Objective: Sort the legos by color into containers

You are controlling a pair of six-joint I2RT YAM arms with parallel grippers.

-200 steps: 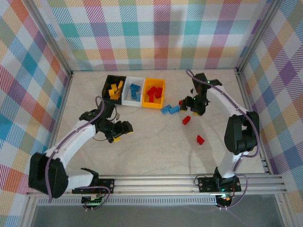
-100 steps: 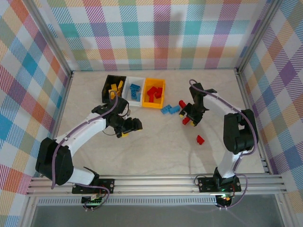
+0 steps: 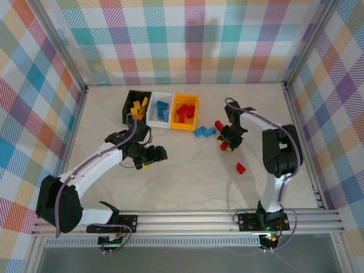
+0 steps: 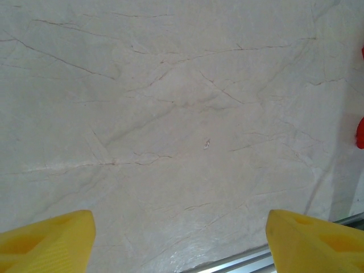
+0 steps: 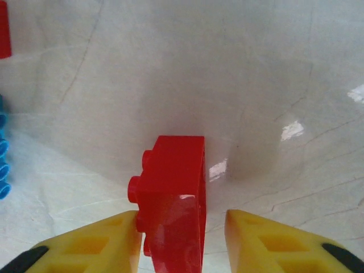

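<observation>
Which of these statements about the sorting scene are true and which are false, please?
1. The left hand holds a yellow brick. False: it is open and empty above bare table.
2. A red brick sits between the fingers of the right hand. True.
3. The white bin holds blue bricks. True.
4. The black bin holds red bricks. False: it holds yellow bricks.
</observation>
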